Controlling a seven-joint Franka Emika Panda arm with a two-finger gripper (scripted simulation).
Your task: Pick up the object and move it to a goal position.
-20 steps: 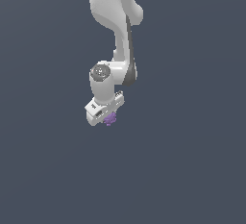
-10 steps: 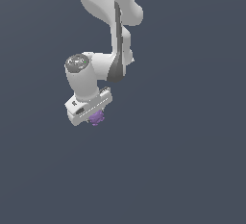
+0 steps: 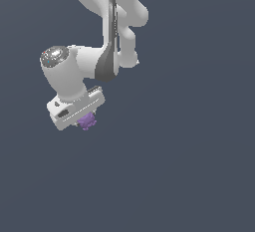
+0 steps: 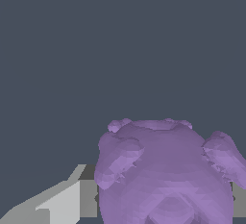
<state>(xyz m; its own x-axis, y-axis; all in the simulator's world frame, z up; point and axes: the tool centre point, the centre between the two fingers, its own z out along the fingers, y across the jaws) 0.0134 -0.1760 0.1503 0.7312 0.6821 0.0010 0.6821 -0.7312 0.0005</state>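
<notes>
Plain grey backdrop; hand [image 3: 85,120] grips purple lump [image 3: 87,122].

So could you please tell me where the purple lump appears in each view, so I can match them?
Exterior view: the purple lump sits left of centre, peeking out beneath the white gripper.
Wrist view: the lump fills the picture's foreground, close to the camera.
Shared landmark: the gripper, seen in the wrist view as a grey finger beside the lump.
</notes>
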